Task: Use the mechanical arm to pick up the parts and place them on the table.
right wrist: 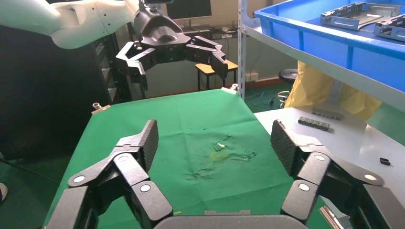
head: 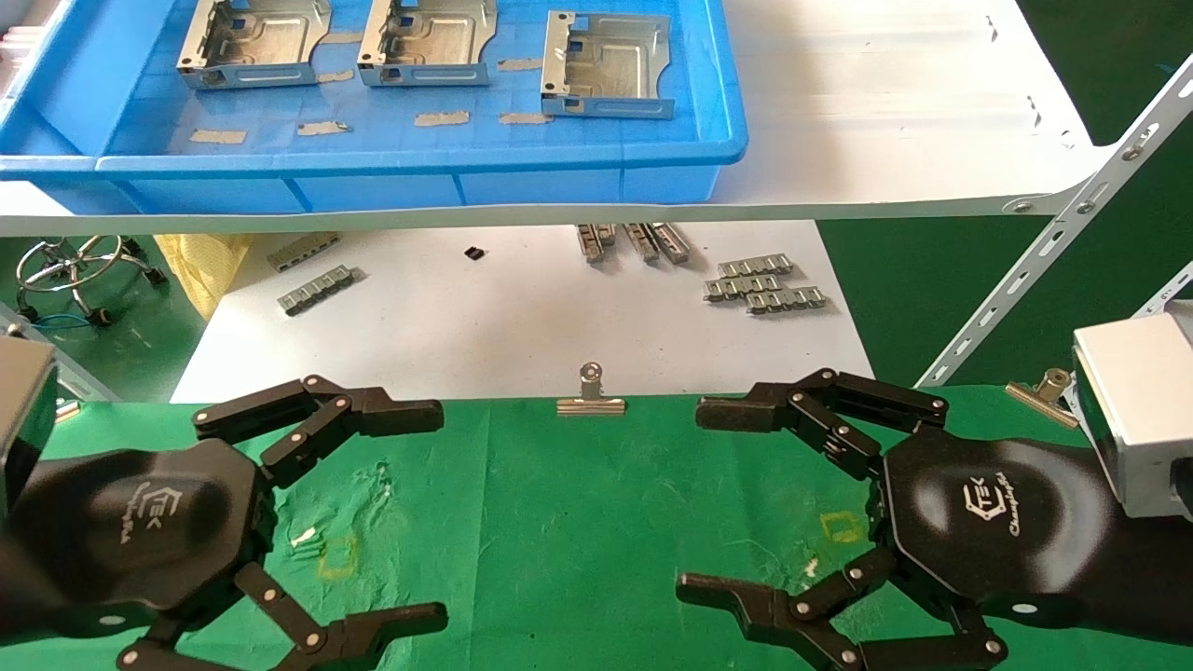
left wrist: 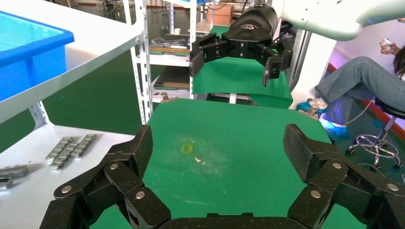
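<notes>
Three silver sheet-metal brackets lie in the blue bin [head: 391, 177] on the upper white shelf: one at the left [head: 253, 42], one in the middle [head: 427, 42], one at the right [head: 608, 65]. Two of them show in the right wrist view [right wrist: 358, 13]. My left gripper [head: 433, 508] hovers open and empty over the green cloth table [head: 578, 522]. My right gripper [head: 694, 499] is open and empty over the same cloth. Each wrist view shows its own open jaws, left [left wrist: 217, 152] and right [right wrist: 215, 143], with bare cloth between them.
Small grey ribbed strips [head: 764, 284] lie on the lower white board [head: 485, 335] beyond the cloth. A binder clip [head: 590, 391] holds the cloth's far edge, another [head: 1042, 387] at the right. A white shelf brace [head: 1053, 242] slants at the right. Yellow squares [head: 337, 556] mark the cloth.
</notes>
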Available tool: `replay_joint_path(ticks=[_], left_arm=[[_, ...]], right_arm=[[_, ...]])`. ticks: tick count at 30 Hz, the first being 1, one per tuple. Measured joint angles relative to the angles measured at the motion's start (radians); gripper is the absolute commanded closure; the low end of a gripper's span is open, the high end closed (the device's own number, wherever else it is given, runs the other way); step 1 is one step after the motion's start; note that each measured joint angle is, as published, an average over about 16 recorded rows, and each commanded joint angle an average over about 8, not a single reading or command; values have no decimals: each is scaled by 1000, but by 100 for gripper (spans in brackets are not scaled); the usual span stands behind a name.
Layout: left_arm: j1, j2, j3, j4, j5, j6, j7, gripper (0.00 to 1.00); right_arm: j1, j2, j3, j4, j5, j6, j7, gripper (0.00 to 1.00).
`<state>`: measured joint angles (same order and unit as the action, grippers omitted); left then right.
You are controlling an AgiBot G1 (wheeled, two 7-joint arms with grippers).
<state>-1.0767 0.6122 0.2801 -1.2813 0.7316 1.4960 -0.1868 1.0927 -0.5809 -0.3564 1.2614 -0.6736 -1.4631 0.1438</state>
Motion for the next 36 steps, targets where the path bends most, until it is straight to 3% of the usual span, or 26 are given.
replay_joint_path(ticks=[24,30,36], left_arm=[[-20,7,0,3,6,-8,-2,0],[-119,44,16,44,53,-38,-20,0],[-323,132,70,175,180,-97,-61,0]], right_arm=[[0,0,0,0,0,0,0,100],[0,0,0,0,0,0,0,100],[0,0,0,0,0,0,0,100]])
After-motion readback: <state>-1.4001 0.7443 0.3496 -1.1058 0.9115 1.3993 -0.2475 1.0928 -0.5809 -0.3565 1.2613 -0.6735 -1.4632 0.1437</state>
